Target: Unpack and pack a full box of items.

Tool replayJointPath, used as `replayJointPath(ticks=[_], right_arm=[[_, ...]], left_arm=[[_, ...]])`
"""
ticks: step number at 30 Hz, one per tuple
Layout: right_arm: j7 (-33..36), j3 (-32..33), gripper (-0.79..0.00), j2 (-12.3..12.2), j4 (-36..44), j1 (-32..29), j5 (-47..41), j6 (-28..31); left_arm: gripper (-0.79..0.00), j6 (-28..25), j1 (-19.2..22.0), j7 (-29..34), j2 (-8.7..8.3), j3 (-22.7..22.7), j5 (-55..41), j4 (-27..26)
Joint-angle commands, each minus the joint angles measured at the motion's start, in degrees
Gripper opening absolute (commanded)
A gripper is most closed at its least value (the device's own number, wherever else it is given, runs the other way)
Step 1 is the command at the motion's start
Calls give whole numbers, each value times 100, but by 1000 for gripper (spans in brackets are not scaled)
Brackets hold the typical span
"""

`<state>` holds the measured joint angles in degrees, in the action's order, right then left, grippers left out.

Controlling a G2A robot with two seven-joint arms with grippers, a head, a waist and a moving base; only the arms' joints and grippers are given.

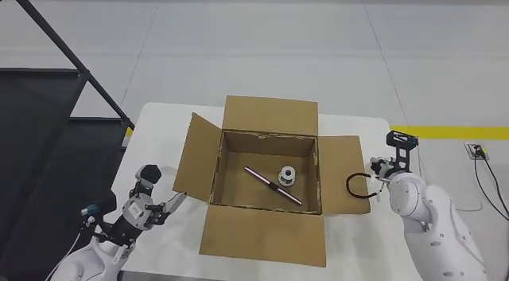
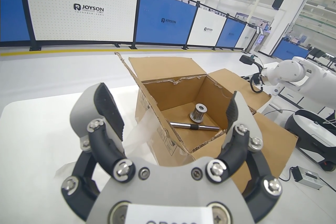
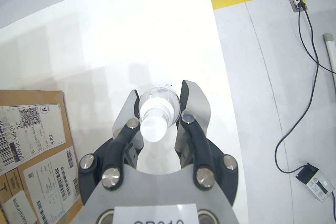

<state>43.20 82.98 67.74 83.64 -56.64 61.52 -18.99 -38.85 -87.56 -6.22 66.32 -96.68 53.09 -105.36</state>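
An open cardboard box (image 1: 262, 233) stands mid-table with its flaps spread. Inside lie a metal rod (image 1: 272, 183) and a small silver pulley (image 1: 286, 174); both also appear in the left wrist view, the rod (image 2: 194, 126) and the pulley (image 2: 198, 112). My right gripper (image 3: 158, 96) is shut on a clear bottle with a white spray cap (image 3: 157, 107), held upright over the white table to the right of the box. In the top view that gripper (image 1: 380, 172) sits just past the right flap. My left gripper (image 2: 173, 112) hangs open and empty to the left of the box, seen from above (image 1: 163, 205).
A crumpled clear plastic film (image 2: 143, 128) lies against the box's left flap. The table's right edge (image 3: 223, 57) is close to the held bottle. On the floor beyond it are a black cable (image 3: 307, 33) and a charger (image 3: 316, 183). A dark panel (image 1: 40, 161) stands left of the table.
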Motion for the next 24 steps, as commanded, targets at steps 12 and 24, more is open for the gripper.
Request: replayJointPath(ticks=[12, 24], right_arm=[[269, -191, -785, 10, -893, 518, 210, 412], [279, -292, -785, 41, -1255, 801, 345, 359]], left_arm=[[0, 113, -104, -75, -7, 39, 99, -96], [0, 184, -166, -164, -12, 48, 132, -99]])
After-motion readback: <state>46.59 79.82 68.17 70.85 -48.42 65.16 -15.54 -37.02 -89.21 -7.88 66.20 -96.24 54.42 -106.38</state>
